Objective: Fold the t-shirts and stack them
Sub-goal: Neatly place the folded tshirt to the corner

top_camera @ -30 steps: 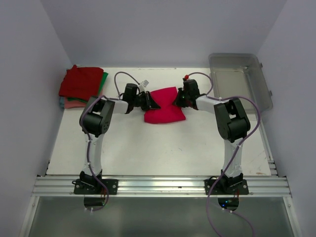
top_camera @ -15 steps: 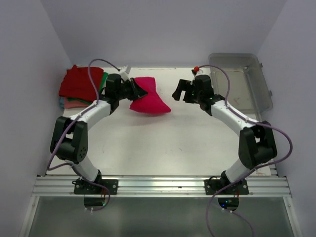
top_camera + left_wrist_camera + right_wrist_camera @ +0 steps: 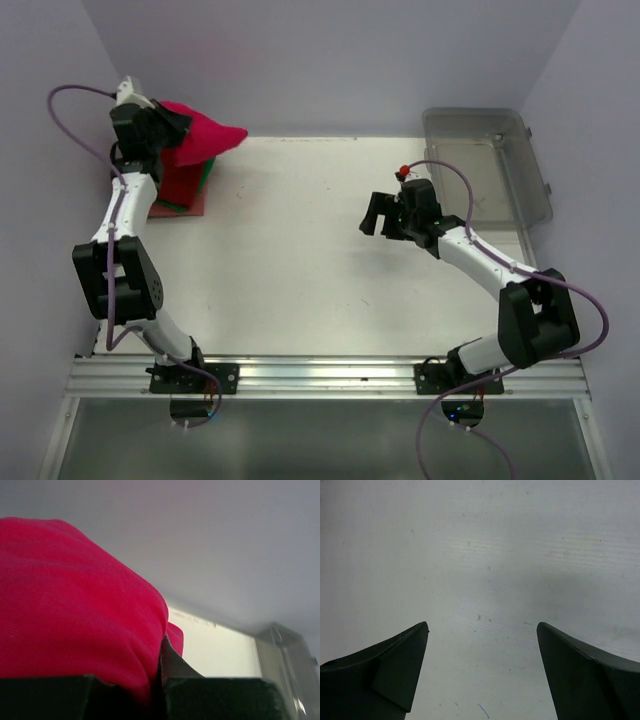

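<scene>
Crimson tee (image 3: 203,141) carried leftward above stack (image 3: 182,186) | left pincer (image 3: 171,127) clamped | right pincer (image 3: 482,625) spread

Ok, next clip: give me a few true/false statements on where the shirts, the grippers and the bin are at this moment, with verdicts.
1. The left gripper is shut on the crimson-pink t-shirt. True.
2. The right gripper also holds a shirt. False: it is open and empty, over bare table.
3. The crimson-pink t-shirt lies flat in the middle of the table. False: it is held up at the far-left corner, over the folded stack.
4. The plastic bin sits at the far-right corner of the table. True.
</scene>
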